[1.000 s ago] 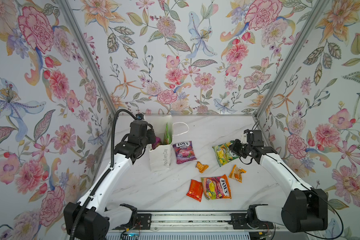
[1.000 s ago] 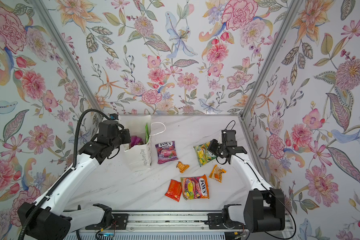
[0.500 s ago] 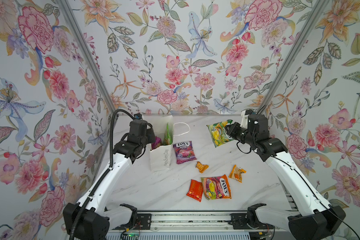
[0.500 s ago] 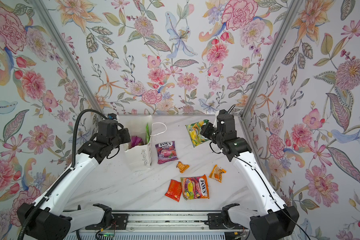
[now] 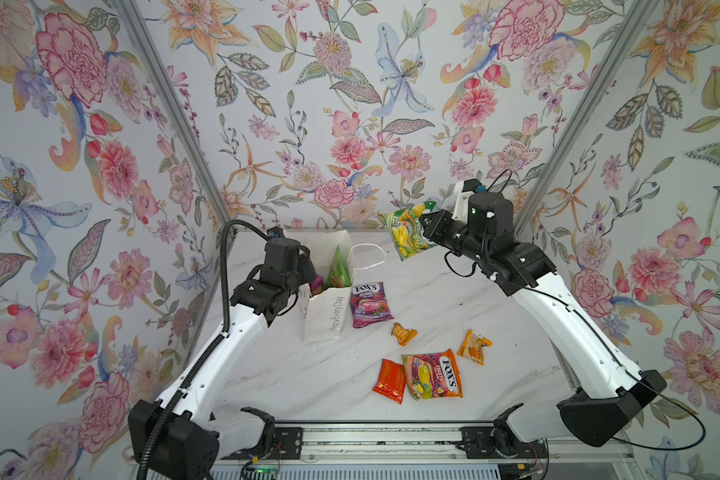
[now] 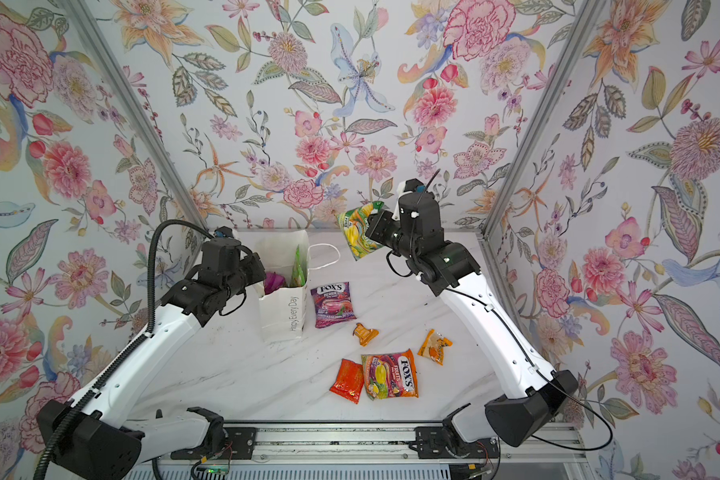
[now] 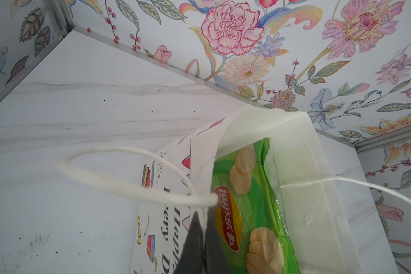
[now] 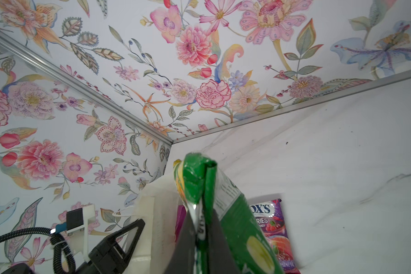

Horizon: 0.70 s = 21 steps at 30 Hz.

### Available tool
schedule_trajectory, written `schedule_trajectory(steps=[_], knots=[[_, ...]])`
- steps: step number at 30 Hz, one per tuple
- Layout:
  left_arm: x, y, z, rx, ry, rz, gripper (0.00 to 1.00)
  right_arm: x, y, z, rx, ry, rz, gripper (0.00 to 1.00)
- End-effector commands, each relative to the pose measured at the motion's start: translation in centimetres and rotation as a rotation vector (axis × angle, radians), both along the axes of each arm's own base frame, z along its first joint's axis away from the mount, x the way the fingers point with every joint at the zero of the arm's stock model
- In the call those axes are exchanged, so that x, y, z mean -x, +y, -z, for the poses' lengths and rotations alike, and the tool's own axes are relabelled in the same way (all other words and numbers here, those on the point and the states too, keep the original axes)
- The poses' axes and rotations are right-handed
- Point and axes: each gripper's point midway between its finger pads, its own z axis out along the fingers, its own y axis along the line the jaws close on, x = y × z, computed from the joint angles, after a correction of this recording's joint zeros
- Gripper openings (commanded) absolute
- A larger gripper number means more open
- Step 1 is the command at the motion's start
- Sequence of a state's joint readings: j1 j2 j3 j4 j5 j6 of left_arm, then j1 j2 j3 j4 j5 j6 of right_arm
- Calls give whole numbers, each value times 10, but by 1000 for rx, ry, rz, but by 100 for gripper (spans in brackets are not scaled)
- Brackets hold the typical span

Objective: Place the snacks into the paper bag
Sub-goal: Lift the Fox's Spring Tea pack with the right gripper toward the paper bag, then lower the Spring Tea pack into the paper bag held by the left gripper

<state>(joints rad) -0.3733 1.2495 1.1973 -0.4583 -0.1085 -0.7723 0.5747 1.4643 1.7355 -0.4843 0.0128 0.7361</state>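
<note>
The white paper bag (image 5: 325,309) (image 6: 284,311) stands upright at the back left, holding a green chips bag (image 5: 339,272) (image 7: 247,201) and a purple pack (image 6: 273,281). My left gripper (image 5: 308,286) (image 7: 203,215) is shut on the bag's rim beside its string handle (image 7: 128,189). My right gripper (image 5: 427,226) (image 8: 199,214) is shut on the green FOX'S candy bag (image 5: 408,232) (image 6: 358,235) (image 8: 223,204), which hangs in the air to the right of the paper bag's mouth and higher.
On the marble table (image 5: 292,374) lie a purple FOX'S bag (image 5: 370,304) beside the paper bag, an orange FOX'S bag (image 5: 433,374), a red sachet (image 5: 389,380) and two orange sachets (image 5: 403,333) (image 5: 474,346). Floral walls close three sides.
My right gripper has lifted the green FOX'S bag off the table and carried it up and leftward. The left arm and the paper bag have stayed put.
</note>
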Motion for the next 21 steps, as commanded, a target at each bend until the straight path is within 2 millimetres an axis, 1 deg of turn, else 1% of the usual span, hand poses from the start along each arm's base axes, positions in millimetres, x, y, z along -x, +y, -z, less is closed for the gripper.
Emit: schedule_trajectory(steps=[1,3,4,5,10,13,15,17,21], knots=[[-9,-11,-30,48,-91,-10,0,-1,16,-31,-13,-81,-11,0],[-10,-13,-28,40,-91,-15,0,0,27,-35,-17,-88,-32,0],[-10,-15,-27,40,-90,-15,0,-2,29,-38,-19,-94,-34,0],[-10,-18,-26,42,-87,-10,0,4,43,-39,-21,-97,-64,0],[-8,-28,-30,46,-100,-18,0,8,70,-49,-22,-115,-105,0],[-9,-34,-34,58,-109,-20,0,10,90,-47,-12,-110,-131,0],[-9,-36,-35,61,-114,-23,0,11,104,-40,1,-98,-144,0],[-9,-37,-37,68,-119,-25,0,11,114,-29,19,-75,-147,0],[-9,-37,-41,73,-131,-30,0,12,127,6,34,6,-151,0]])
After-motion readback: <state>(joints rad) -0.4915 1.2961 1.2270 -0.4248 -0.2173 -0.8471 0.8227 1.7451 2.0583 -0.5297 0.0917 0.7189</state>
